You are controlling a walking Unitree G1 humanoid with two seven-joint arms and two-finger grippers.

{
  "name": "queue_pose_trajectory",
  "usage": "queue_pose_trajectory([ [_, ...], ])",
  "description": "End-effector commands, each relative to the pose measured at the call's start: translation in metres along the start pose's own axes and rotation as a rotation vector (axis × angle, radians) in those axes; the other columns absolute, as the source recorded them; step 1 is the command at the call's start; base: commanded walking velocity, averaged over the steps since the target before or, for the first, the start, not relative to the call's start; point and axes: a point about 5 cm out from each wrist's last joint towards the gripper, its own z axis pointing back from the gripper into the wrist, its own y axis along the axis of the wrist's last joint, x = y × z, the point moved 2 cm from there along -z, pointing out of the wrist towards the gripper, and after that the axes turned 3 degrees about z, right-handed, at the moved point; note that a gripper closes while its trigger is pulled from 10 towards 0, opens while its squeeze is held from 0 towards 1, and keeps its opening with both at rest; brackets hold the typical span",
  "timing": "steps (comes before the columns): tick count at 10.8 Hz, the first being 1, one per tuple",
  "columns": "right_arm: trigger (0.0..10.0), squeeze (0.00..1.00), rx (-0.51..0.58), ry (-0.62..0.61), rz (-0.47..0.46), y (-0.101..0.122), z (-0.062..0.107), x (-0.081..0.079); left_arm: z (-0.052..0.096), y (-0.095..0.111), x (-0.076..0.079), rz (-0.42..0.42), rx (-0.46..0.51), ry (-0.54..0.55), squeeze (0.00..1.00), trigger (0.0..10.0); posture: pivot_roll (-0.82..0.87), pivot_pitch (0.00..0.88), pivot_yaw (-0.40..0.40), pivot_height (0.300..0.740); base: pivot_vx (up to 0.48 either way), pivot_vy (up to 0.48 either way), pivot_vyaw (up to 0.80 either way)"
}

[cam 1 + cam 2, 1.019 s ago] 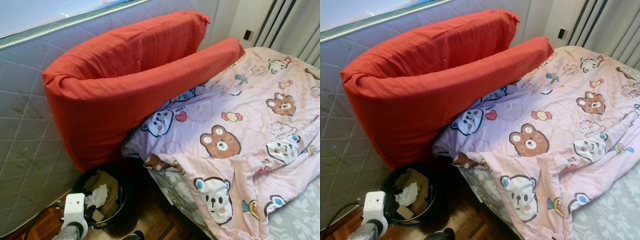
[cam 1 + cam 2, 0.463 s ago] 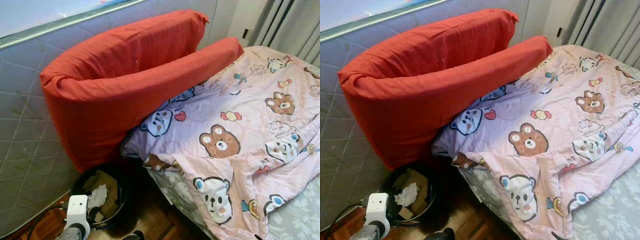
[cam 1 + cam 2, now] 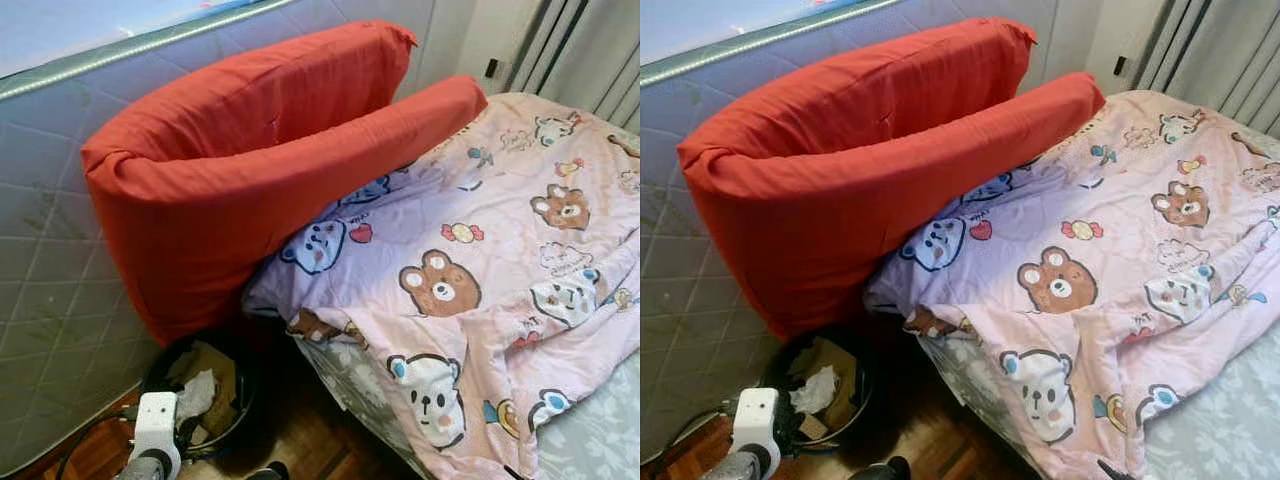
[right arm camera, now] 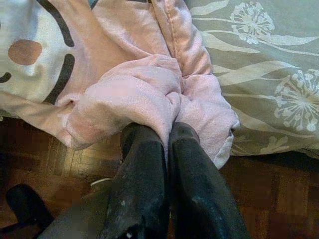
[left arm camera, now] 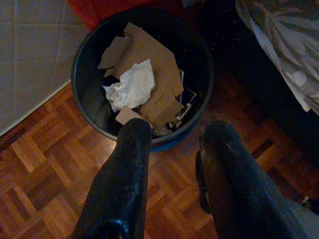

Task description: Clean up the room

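— Where's the blanket?

— The pink blanket (image 3: 480, 290) with cartoon bears lies rumpled across the bed (image 3: 1230, 430), spilling over its near edge. Its far left end tucks under a big red cushion (image 3: 240, 170) leaning on the quilted wall (image 3: 40, 290).

— And the right gripper (image 4: 167, 130)?

— Clenched on the blanket, its two black fingers pinching a bunched fold at the near corner, just above the wooden floor (image 4: 279, 184).

— The left gripper (image 5: 172, 130)?

— Fingers spread, holding nothing, hanging over the floor beside a dark bin (image 5: 84, 84). The bin holds cardboard scraps (image 5: 149, 64) and crumpled white paper (image 5: 132, 87), and sits on the near left, below the cushion.
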Motion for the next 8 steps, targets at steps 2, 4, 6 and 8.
queue_pose_trajectory([
  [2,10.0,0.0,0.0,-0.005,0.002,-0.0013,0.0007,0.0005,0.0026,-0.0081,-0.0045,0.001,-0.04,0.012,0.0,10.0,0.16,0.129,0.003,0.74,-0.349,0.0,0.0],
  [4,10.0,0.0,0.003,-0.002,0.0,-0.0006,0.0004,-0.001,0.0028,-0.0094,-0.0051,0.0,-0.049,0.015,0.0,10.0,0.16,0.135,0.003,0.74,-0.371,0.0,0.0],
  [6,10.0,0.0,0.011,-0.015,-0.001,0.0011,0.0,-0.0004,0.0025,-0.0089,-0.0049,-0.001,-0.047,0.018,0.0,10.0,0.16,0.139,0.0,0.74,-0.304,0.0,0.0],
  [8,10.0,0.0,0.026,-0.005,-0.008,0.0052,-0.0013,-0.0032,0.0024,-0.009,-0.0054,-0.007,-0.051,0.024,0.0,10.0,0.16,0.137,0.001,0.74,0.0,0.0,0.0],
])
